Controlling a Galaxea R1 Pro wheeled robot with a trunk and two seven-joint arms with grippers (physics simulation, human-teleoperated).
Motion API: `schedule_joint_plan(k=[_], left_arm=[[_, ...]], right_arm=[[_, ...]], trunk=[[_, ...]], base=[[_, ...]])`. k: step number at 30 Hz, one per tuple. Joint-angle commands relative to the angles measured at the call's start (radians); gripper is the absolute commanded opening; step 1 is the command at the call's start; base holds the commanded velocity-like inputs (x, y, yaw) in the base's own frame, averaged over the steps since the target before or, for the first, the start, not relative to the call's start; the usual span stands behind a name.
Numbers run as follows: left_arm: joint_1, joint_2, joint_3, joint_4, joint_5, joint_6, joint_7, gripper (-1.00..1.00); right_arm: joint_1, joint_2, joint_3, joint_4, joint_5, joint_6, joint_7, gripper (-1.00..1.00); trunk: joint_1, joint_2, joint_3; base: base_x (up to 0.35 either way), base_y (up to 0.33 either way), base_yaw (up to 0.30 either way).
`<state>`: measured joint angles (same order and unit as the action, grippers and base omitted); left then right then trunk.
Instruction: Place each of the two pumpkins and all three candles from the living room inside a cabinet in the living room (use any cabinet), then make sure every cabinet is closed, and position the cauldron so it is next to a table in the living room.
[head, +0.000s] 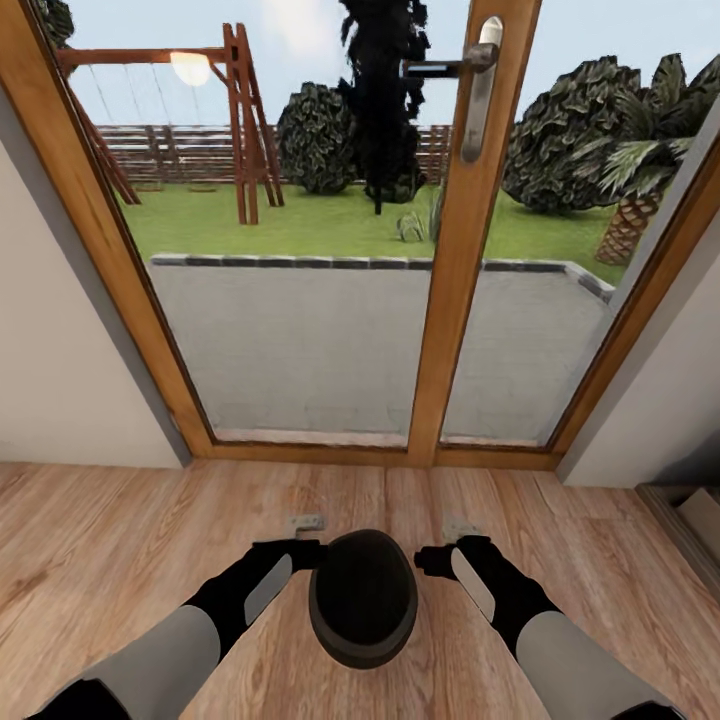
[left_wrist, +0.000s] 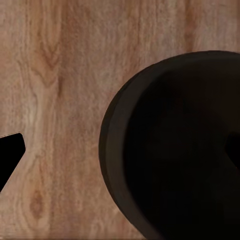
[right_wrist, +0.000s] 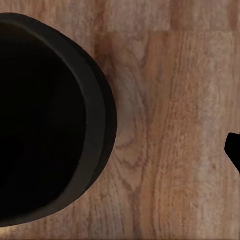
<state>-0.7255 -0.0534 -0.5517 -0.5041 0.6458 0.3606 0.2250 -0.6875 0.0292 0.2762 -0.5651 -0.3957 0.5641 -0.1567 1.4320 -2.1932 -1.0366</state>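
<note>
I see the cauldron (head: 362, 598) standing between my left gripper (head: 305, 553) and right gripper (head: 432, 560) on wood floor (head: 120, 540), facing glass door (head: 330, 300); can't tell jaw states.

- The cauldron (head: 362, 598) sits between the left gripper (head: 316, 553) and right gripper (head: 422, 560), blocking passage between them.
- Open wood floor (head: 120, 540) lies left, right and far of the cauldron.
- The glass door (head: 440, 300) and its wooden frame close the far side.
- A white wall (head: 60, 380) bounds the far left.
</note>
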Motion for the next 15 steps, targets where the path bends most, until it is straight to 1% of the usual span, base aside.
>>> schedule_joint_plan(k=[1,5,6,7,10,11,14,15], left_arm=[[0.000,0.000,0.001,0.000,0.000,0.002,0.002,1.00],[0.000,-0.001,0.002,0.000,0.001,0.006,0.007,1.00],[0.000,-0.005,0.002,0.001,0.002,0.007,0.007,1.00],[0.000,-0.017,0.002,0.005,0.002,0.004,0.008,1.00],[0.000,-0.028,0.003,0.010,0.003,-0.001,0.008,1.00],[0.000,-0.029,0.003,0.011,0.003,-0.002,0.008,1.00],[0.017,-0.013,0.003,0.027,0.000,-0.001,0.012,1.00],[0.023,-0.013,0.003,0.027,0.000,-0.001,0.012,1.00]], right_arm=[[0.000,0.000,-0.001,0.008,0.000,0.000,0.000,1.00],[0.000,-0.001,-0.002,0.055,0.006,-0.001,0.000,1.00],[0.000,-0.001,-0.002,0.072,0.010,-0.001,0.000,1.00],[0.000,-0.001,-0.002,0.083,0.013,-0.002,0.000,1.00],[-0.001,-0.001,0.000,0.088,0.016,-0.004,-0.001,1.00],[-0.001,0.001,0.001,0.089,0.016,-0.009,-0.001,1.00],[-0.014,0.002,0.007,0.082,0.017,-0.026,0.016,1.00],[-0.014,0.002,0.007,0.082,0.017,-0.031,0.022,1.00]], trunk=[[0.004,-0.007,-0.003],[0.019,-0.035,-0.016],[0.023,-0.042,-0.019],[0.027,-0.049,-0.022],[0.038,-0.070,-0.031],[0.042,-0.077,-0.035],[0.042,-0.077,-0.034],[0.042,-0.077,-0.034]], base=[[0.000,0.000,0.000],[0.000,0.000,0.000],[0.000,0.000,0.000],[0.000,0.000,0.000],[0.000,0.000,0.000],[0.000,0.000,0.000],[0.000,0.000,0.000],[0.000,0.000,0.000]])
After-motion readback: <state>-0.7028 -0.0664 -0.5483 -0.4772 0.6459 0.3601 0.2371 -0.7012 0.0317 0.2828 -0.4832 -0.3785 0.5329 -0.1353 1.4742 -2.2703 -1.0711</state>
